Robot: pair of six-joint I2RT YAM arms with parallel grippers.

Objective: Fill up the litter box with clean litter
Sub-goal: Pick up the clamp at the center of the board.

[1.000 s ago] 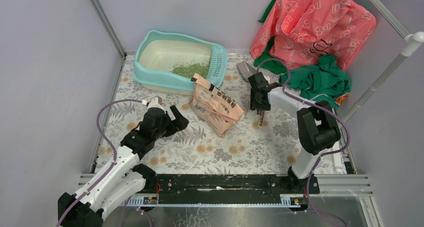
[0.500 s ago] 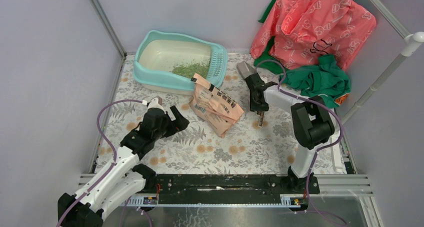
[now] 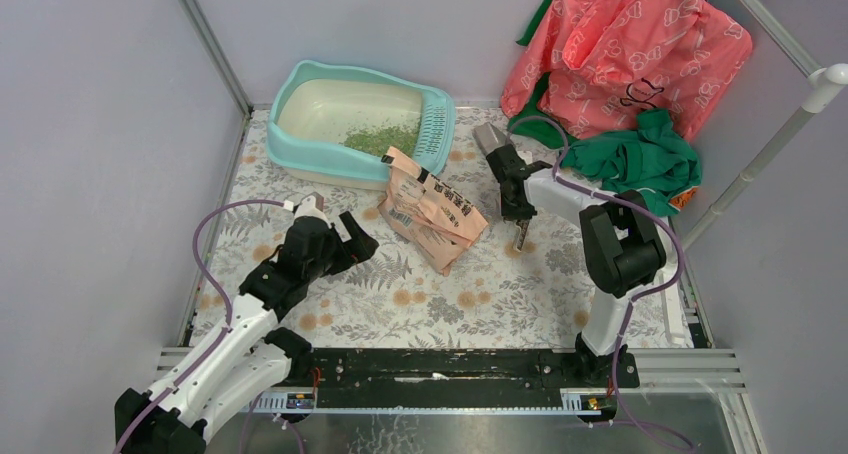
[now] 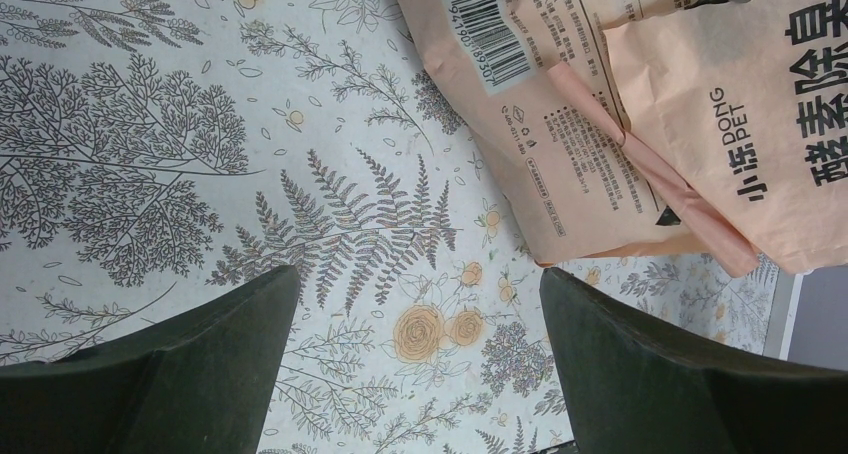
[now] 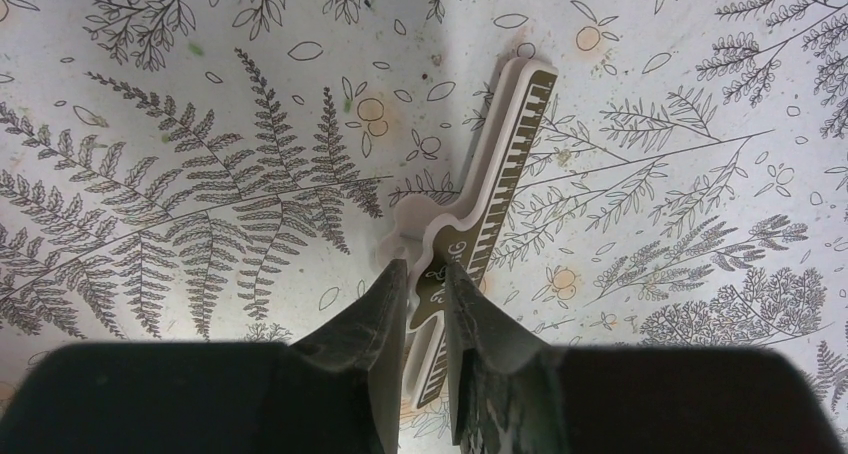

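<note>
Right hand (image 5: pixel 424 270) around clip (image 5: pixel 505 144) (wrist view)

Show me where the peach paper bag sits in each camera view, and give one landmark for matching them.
Top external: the paper bag lies mid-table, just in front of the litter box.
Left wrist: upper right, beyond the open left gripper.
Right wrist: not in it; only the right gripper closed on a white clip.
Shared landmark: the fern-and-flower table cover, seen in all three.
</note>
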